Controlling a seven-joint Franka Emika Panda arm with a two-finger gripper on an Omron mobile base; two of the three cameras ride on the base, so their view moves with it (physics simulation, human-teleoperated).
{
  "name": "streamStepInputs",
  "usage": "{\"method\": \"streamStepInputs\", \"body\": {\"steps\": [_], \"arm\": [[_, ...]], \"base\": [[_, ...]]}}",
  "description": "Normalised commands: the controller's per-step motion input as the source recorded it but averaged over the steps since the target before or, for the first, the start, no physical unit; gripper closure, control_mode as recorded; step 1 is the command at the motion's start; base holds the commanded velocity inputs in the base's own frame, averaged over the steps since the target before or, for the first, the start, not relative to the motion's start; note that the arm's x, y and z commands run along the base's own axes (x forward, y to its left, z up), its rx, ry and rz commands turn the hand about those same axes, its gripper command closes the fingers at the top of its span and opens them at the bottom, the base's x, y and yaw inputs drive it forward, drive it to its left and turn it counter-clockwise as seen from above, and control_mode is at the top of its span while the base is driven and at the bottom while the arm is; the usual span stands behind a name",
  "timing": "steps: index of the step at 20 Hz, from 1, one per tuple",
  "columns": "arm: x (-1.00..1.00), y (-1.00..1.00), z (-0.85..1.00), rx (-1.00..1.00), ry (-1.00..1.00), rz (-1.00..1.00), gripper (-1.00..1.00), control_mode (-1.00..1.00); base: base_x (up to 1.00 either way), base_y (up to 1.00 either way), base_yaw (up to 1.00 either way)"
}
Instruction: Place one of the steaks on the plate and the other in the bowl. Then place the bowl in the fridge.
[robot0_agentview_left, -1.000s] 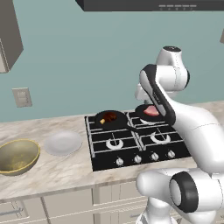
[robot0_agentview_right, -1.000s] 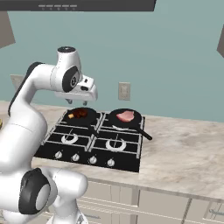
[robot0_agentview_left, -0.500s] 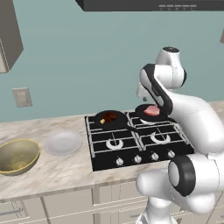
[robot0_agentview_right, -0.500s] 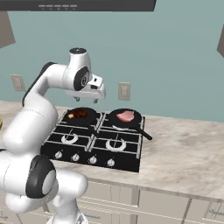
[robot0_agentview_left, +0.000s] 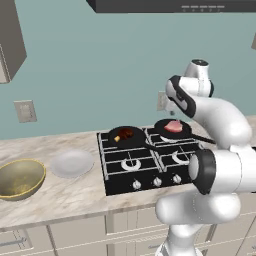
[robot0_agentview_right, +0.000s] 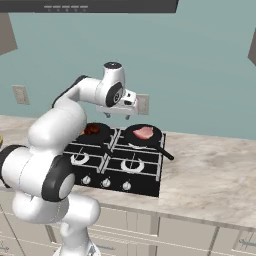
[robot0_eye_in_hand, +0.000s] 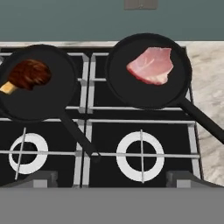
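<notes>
Behind the arm (robot0_agentview_left: 220, 125), dark steak (robot0_agentview_left: 173, 126) partly hidden, tool (robot0_agentview_right: 123, 116) small

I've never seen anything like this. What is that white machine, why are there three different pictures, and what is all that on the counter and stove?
The white machine is a robot arm in a simulated kitchen. Two pictures come from cameras riding on its base, behind it to its left and right; the third comes from a camera on its hand, looking down at the stove. The gripper hangs open above the stove and holds nothing; its fingers stand wide apart. Two black frying pans sit on the back burners: one with a dark seared steak, one with a pale raw steak. On the counter, left of the stove in the left base view, lie a white plate and an olive-gold bowl, both empty.
</notes>
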Motion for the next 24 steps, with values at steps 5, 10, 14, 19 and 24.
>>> {"method": "streamStepInputs", "body": {"steps": [5,10,14,19,24], "arm": [[0.07,-0.17,-0.21,-0.05,0.02,0.00,-1.00,-1.00],[0.36,-0.10,-0.11,-0.12,0.06,0.00,-1.00,-1.00],[0.33,-0.40,-0.02,0.00,0.06,0.00,-1.00,-1.00],[0.49,-0.33,-0.26,0.00,0.01,0.00,-1.00,-1.00],[0.32,-0.30,-0.22,0.00,0.01,0.00,-1.00,-1.00]], "base": [[0.00,0.00,0.00],[0.00,0.00,0.00],[0.00,0.00,0.00],[0.00,0.00,0.00],[0.00,0.00,0.00]]}}
